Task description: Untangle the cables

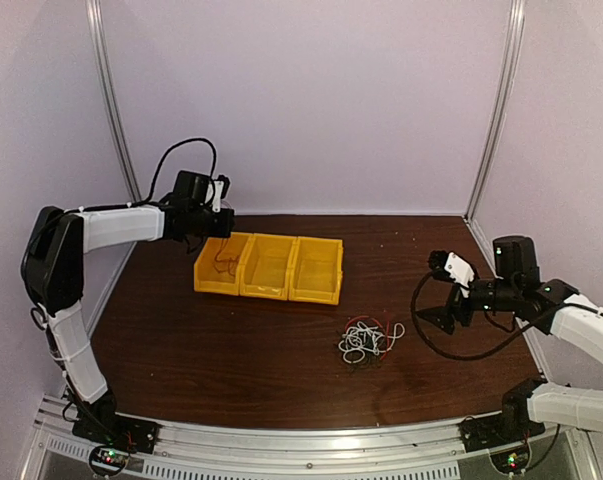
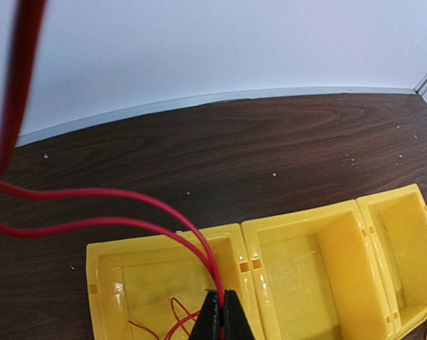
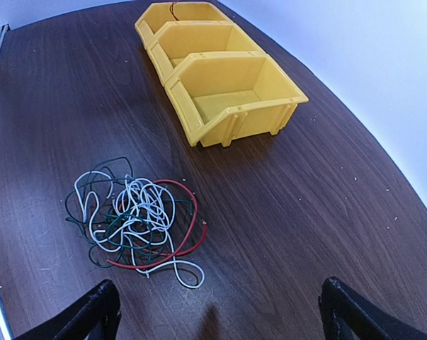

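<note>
Seeing left claw pinched together on a red cable, held up over the leftmost yellow bin. Following that cable: two strands out of the fingertips, sweeping left across the view, then up close past the lens, blurred there. Also spotting thin red loops lower down inside the same bin; can't tell whether same cable. Counting three bins in a row, touching side to side, on the far half of the tabletop: leftmost, then middle bin, then right bin.

Seeing right claw spread wide apart, gripping nothing, hanging above the tabletop toward its right edge. Ahead of it: tangle of cables lying loose on the wood, well apart from the bins, nearer the arm bases. Making out in it a white cable, a dark green-black cable and a second red cable curving round one side. All interlaced.
</note>
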